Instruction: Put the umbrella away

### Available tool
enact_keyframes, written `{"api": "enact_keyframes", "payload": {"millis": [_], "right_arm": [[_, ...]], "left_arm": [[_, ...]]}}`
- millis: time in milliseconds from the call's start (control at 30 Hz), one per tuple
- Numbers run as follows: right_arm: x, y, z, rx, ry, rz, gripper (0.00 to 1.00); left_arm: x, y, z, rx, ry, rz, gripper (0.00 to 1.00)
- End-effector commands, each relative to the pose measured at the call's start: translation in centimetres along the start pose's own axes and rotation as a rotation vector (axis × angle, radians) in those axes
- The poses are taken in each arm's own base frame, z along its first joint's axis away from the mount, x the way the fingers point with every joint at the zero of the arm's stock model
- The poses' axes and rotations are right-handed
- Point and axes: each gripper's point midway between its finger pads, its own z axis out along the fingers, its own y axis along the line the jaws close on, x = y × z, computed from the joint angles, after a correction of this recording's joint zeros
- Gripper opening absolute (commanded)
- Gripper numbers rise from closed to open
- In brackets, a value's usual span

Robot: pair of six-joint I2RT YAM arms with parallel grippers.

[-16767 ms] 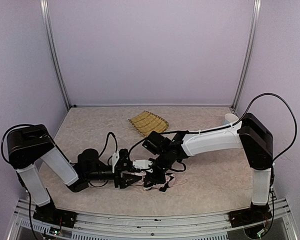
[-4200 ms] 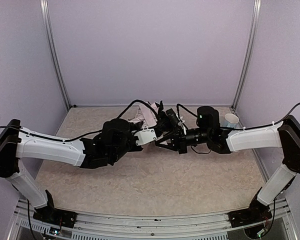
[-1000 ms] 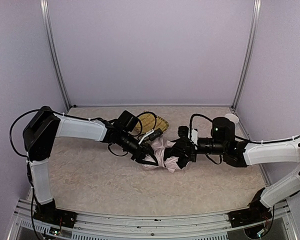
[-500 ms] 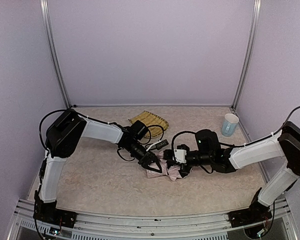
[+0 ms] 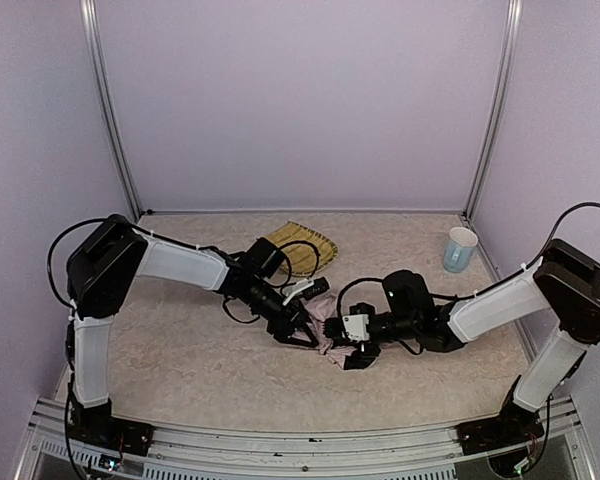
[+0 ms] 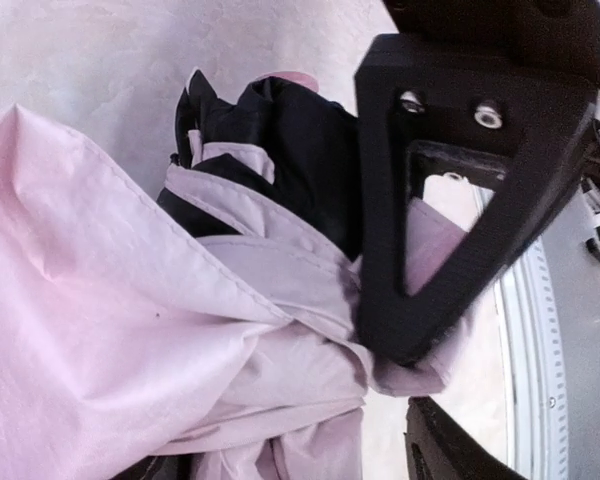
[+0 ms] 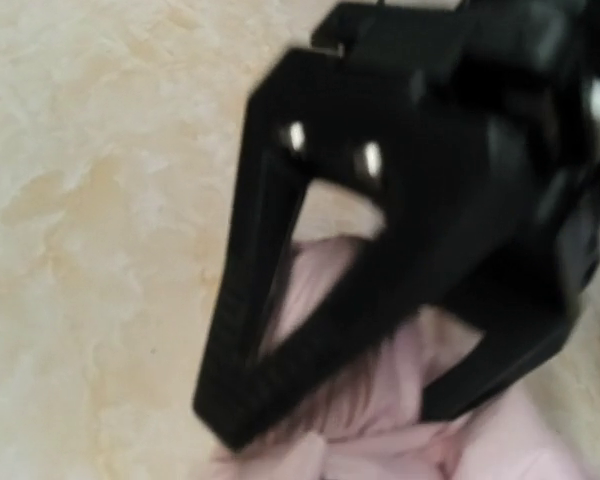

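The umbrella [image 5: 323, 312] lies crumpled on the table's middle, pale pink fabric with black underside showing [image 6: 300, 150]. My left gripper [image 5: 307, 328] reaches in from the left and stands open. Its upper fingertip [image 6: 405, 335] rests on a pink fold, while the lower finger sits apart below with pink fabric in the gap [image 6: 415, 385]. From the right, my right gripper [image 5: 350, 336] is shut on the umbrella's pink fabric [image 7: 400, 400]. That wrist view is blurred. The handle and shaft are hidden in the folds.
A woven bamboo tray [image 5: 298, 245] lies behind the left forearm. A pale blue cup [image 5: 460, 248] stands at the back right. Metal frame posts rise at both back corners, and a rail runs along the table's near edge.
The left gripper's jaws have parted from the fabric they held. The right gripper has shut and moved slightly toward the back, with the umbrella low on the table.
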Motion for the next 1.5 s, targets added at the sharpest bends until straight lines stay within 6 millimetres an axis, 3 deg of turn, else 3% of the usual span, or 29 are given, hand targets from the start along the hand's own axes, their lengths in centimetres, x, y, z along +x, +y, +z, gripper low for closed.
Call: {"api": "enact_keyframes", "payload": {"millis": [0,267,400,467,600,700,867,1000,1067,1200,1367,1467], "right_arm": [[2.4,1.9,0.3,-0.087,0.061,0.040,0.00],[2.5,1.5,0.3,-0.075,0.069,0.044,0.00],[2.4,1.3,0.3,-0.071,0.068,0.043,0.00],[2.1,1.1,0.3,-0.067,0.059,0.047,0.00],[1.1,0.5,0.1,-0.054,0.027,0.066,0.00],[0.4,0.1,-0.2,-0.038,0.004,0.071,0.00],[0.0,-1.2,-0.7,-0.006,-0.026,0.123,0.00],[0.1,-1.9,-1.0,0.010,-0.048,0.166,0.00],[0.3,-2.2,-1.0,0.018,-0.050,0.182,0.00],[0.2,-2.8,-0.9,0.030,-0.065,0.225,0.00],[-0.3,-4.0,-1.0,0.054,-0.109,0.303,0.00],[-0.5,-4.7,-0.7,0.048,-0.132,0.363,0.00]], "left_arm": [[-3.0,-0.2,-2.3,-0.205,-0.081,0.335,0.70],[-5.0,-3.9,-6.8,-0.430,-0.105,0.743,0.75],[-5.2,-1.6,-7.3,-0.518,-0.105,0.707,0.83],[-5.4,-0.7,-6.8,-0.505,-0.114,0.665,0.90],[-5.9,2.1,-6.2,-0.548,-0.140,0.550,0.88],[-5.6,3.0,-4.7,-0.487,-0.141,0.461,0.87],[-4.1,1.0,-2.1,-0.351,-0.116,0.455,0.85],[-3.5,-1.6,-2.5,-0.288,-0.156,0.511,0.87],[-3.3,-2.1,-2.7,-0.291,-0.161,0.527,0.88],[-2.5,-1.3,-1.8,-0.347,-0.093,0.497,0.87],[-1.5,0.4,0.2,-0.549,-0.064,0.476,0.67],[-0.9,0.2,0.6,-0.633,-0.080,0.538,0.62]]}}
